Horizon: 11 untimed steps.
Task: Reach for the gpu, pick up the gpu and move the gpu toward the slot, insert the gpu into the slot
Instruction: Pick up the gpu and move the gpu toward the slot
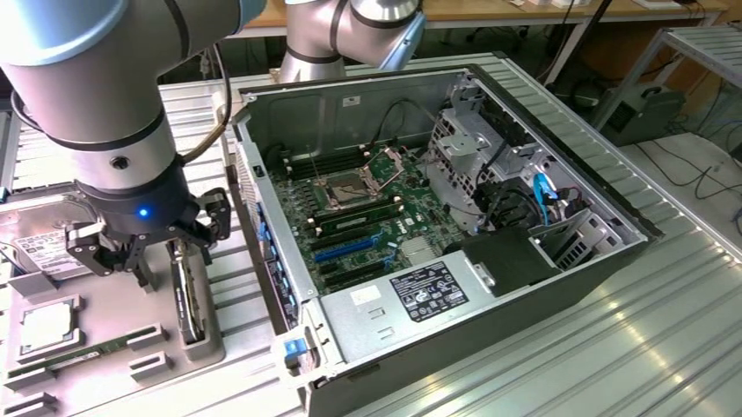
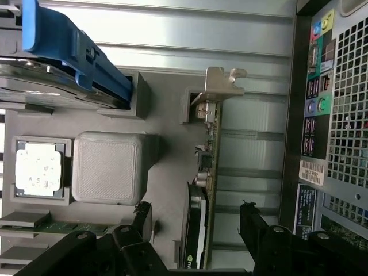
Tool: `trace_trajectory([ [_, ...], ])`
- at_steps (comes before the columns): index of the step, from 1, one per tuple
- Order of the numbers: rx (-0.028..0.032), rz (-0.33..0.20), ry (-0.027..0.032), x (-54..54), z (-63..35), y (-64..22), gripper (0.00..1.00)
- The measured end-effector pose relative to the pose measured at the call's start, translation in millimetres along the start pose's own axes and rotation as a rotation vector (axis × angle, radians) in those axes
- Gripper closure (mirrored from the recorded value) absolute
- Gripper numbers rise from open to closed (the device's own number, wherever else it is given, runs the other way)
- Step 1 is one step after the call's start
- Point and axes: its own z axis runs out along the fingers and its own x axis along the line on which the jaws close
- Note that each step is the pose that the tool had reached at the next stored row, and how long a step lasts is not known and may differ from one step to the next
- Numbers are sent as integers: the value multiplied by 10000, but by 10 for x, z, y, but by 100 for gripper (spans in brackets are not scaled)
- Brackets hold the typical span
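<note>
1. Black fingers of the gripper stand spread wide, one on each side of the gpu, holding nothing and, as far as I can tell, touching nothing.
2. That gpu stands on edge in a grey holder, with its silver bracket at the end away from the fingers. It seems a little nearer one finger than the other. If so, that finger would likely meet it first on closing and push it sideways in its groove.
3. The fingers flank the cooler end of the gpu. A grip on the rounded cooler rather than the flat board may slip or twist.
4. A tilted lift could jam the gpu's lower edge in the holder, dragging the holder along.
5. On the side of the gpu away from the computer case, a grey block, a processor chip, a memory stick and a hard drive share the holder. A finger coming down off line could strike the holder's walls.
6. The open case lies just beside the gpu, and the blue slot sits deep inside it, so a carried gpu's bracket could catch the case wall.
</note>
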Motion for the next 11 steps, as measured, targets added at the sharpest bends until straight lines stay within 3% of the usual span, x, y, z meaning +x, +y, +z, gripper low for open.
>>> trace_trajectory([
  [11,-1,1,18,1,93,-7,28],
])
